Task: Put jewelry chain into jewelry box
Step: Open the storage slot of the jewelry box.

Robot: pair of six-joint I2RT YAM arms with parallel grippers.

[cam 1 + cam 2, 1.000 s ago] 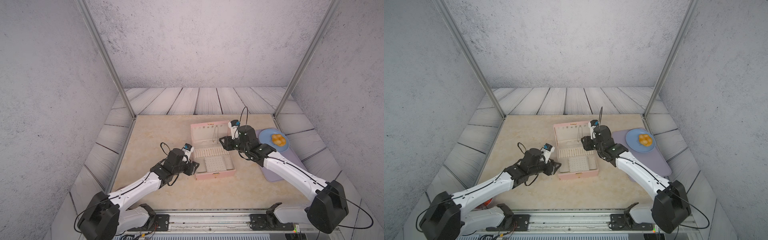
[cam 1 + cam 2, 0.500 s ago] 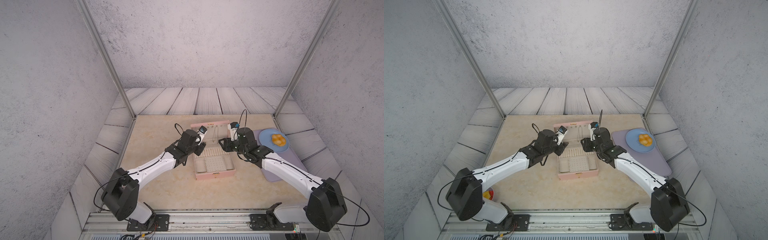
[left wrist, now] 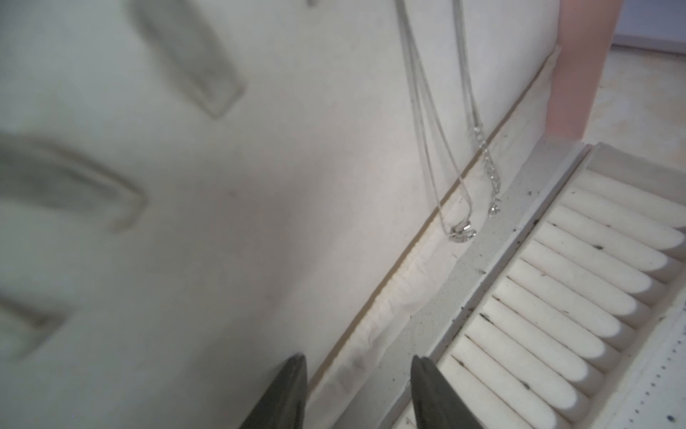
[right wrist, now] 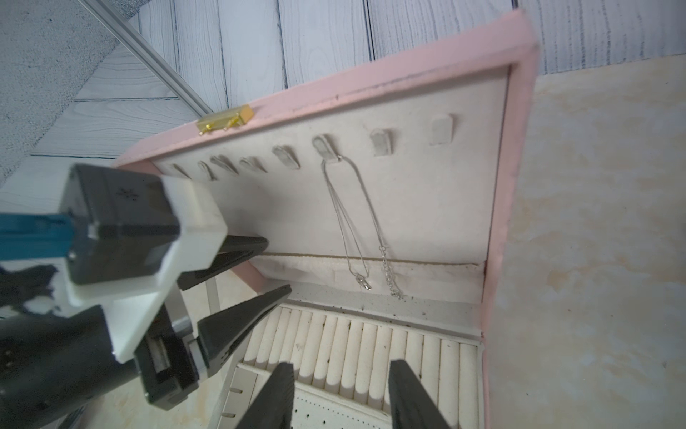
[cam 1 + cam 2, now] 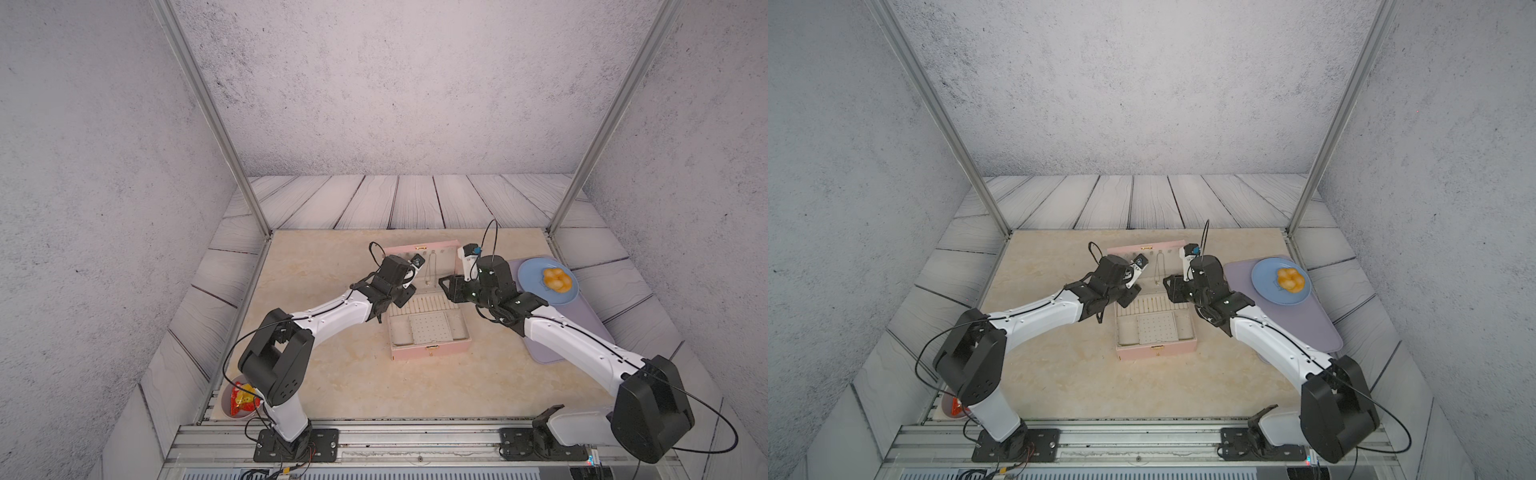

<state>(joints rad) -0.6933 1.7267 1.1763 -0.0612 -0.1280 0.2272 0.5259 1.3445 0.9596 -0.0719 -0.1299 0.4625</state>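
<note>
Beige desk [image 5: 332, 374] carries the pink box [image 5: 411, 353] near its middle, a little toward the far edge, open with the lid [image 4: 427, 193] standing upright. Left hand [image 3: 357, 360] sits at the box's left end, fingers apart and empty, aimed at the seam at the lid's foot. Right hand [image 4: 342, 366] hangs over the ridges [image 4: 371, 353] from the right side, fingers likewise apart with nothing between them. Chain [image 4: 337, 208] is in the box: it is looped over a hook [image 4: 324, 146] on the lid lining, its strands fall straight, and the pendant [image 3: 462, 232] reaches the seam at the lid's foot, apart from both hands.

To my eye the placing is done, and the step in hand is bringing the left hand in toward the lid and chain while the right waits close by. Bring the left hand in along its own line, toward the lid and not across it; a sideways sweep could catch a strand and lift the loop off the hook. Close the left fingers with care, since closing them near the strands risks a pinch. Avoid nudging the lid, because a knock may swing the chain. Go slowly; so light a chain will likely sway at any touch.
</note>
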